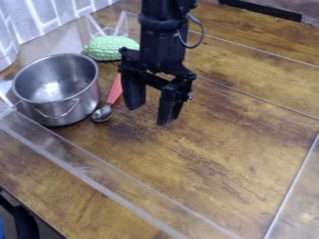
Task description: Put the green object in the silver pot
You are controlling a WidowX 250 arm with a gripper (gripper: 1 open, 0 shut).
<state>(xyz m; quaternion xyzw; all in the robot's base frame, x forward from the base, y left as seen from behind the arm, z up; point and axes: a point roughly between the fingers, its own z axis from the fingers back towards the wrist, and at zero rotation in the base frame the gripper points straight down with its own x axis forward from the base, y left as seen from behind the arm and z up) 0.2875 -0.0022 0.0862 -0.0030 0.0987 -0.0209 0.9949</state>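
Observation:
The green object is a plump, bumpy light-green thing lying on the wooden table at the back left, behind the silver pot. The pot stands upright at the left and looks empty. My gripper hangs open over the table to the right of the pot, its two black fingers pointing down, with nothing between them. It is in front of and to the right of the green object, well apart from it.
A red-handled metal spoon lies between the pot and my gripper, its bowl near the pot's base. Clear plastic rails border the wooden table. A tiled wall rises at the back left.

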